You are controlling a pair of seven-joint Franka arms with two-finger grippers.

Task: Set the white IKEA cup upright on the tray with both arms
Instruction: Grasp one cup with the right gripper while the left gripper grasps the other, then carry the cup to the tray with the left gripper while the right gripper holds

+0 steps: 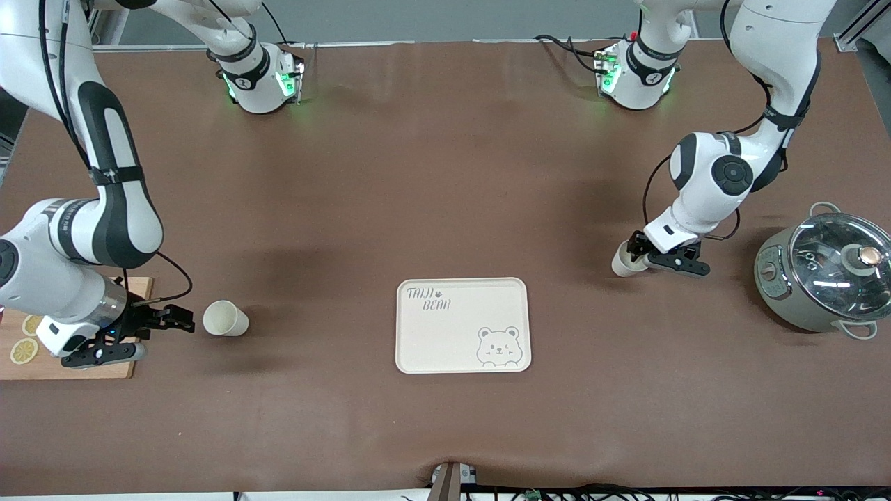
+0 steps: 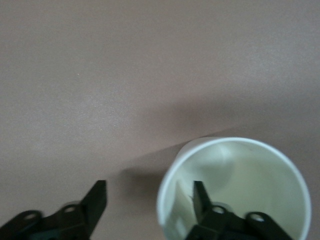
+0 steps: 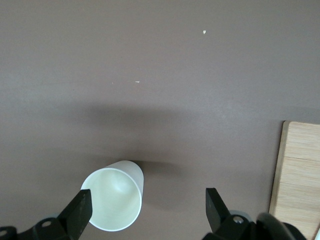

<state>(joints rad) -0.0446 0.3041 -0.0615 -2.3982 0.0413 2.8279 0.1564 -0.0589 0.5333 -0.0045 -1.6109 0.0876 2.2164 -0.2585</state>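
Two white cups are in view. One cup [image 1: 225, 319] stands upright toward the right arm's end, its mouth facing up. My right gripper is open and well above the table. In the right wrist view the cup [image 3: 114, 199] sits close to one finger of the gripper [image 3: 148, 192]. The other cup [image 1: 624, 264] is at my left gripper [image 1: 635, 252], which is open. In the left wrist view one finger of the gripper [image 2: 150, 185] is inside the cup's [image 2: 240, 175] mouth and the other is outside its wall. The cream bear tray [image 1: 452, 334] lies empty between the two cups.
A wooden cutting board [image 1: 76, 362] with lemon slices [image 1: 21, 350] lies under the right arm's wrist; it also shows in the right wrist view [image 3: 300, 175]. A grey pot with a glass lid [image 1: 825, 271] stands at the left arm's end of the table.
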